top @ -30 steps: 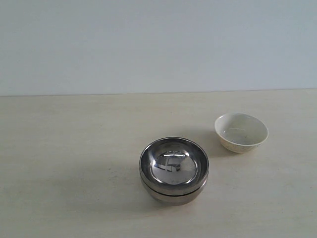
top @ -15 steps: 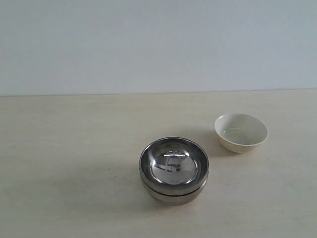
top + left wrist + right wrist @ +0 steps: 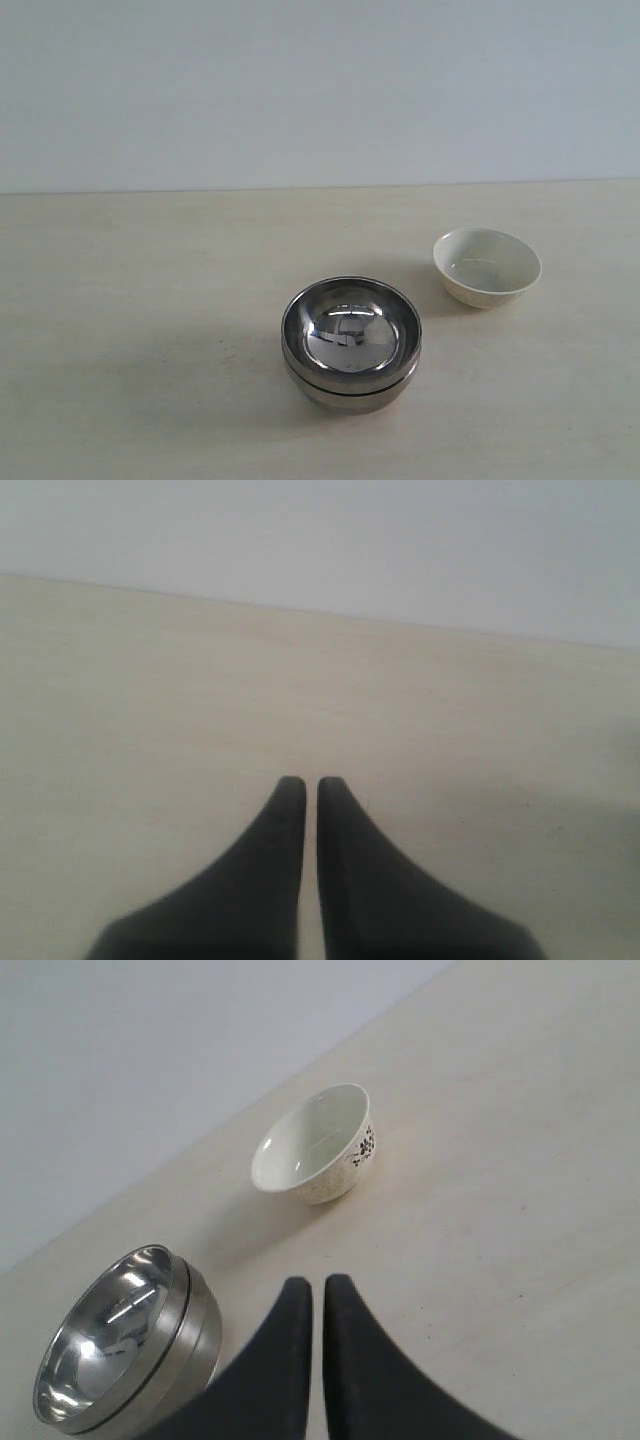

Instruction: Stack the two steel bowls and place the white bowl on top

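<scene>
The two steel bowls (image 3: pixel 351 342) sit nested one inside the other near the middle of the table; in the right wrist view the stacked steel bowls (image 3: pixel 125 1345) lie ahead and to the left of my right gripper. The white bowl (image 3: pixel 487 266) stands upright and empty to their back right, seen again as the white bowl (image 3: pixel 313 1145) with a dark pattern on its side. My right gripper (image 3: pixel 318 1285) is shut and holds nothing, hovering in front of the bowls. My left gripper (image 3: pixel 304 783) is shut over bare table, holding nothing. Neither arm shows in the exterior view.
A pale wooden table (image 3: pixel 150 300) carries everything and meets a plain light wall (image 3: pixel 300 90) at the back.
</scene>
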{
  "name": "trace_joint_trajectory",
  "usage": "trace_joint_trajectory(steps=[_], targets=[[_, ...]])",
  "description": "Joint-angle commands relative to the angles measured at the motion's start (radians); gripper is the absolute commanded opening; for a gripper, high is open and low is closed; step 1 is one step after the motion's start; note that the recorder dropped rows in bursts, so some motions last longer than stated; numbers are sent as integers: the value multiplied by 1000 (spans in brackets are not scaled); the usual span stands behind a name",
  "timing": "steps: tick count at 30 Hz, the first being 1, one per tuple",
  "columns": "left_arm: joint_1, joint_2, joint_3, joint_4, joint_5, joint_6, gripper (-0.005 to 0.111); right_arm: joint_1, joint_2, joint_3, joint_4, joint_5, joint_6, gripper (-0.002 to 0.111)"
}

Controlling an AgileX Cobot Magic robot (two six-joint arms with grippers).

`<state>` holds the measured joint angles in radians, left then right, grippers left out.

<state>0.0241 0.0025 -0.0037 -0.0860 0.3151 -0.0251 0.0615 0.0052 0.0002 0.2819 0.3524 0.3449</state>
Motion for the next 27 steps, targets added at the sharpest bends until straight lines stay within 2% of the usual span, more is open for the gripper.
trace_joint_trajectory(steps=[1,27], targets=[[4,-2,4,2,-9,-12,4,-2,-5,0,4,-10,17,0],[4,-2,4,2,-9,-12,4,-2,-5,0,4,-81,18,0]])
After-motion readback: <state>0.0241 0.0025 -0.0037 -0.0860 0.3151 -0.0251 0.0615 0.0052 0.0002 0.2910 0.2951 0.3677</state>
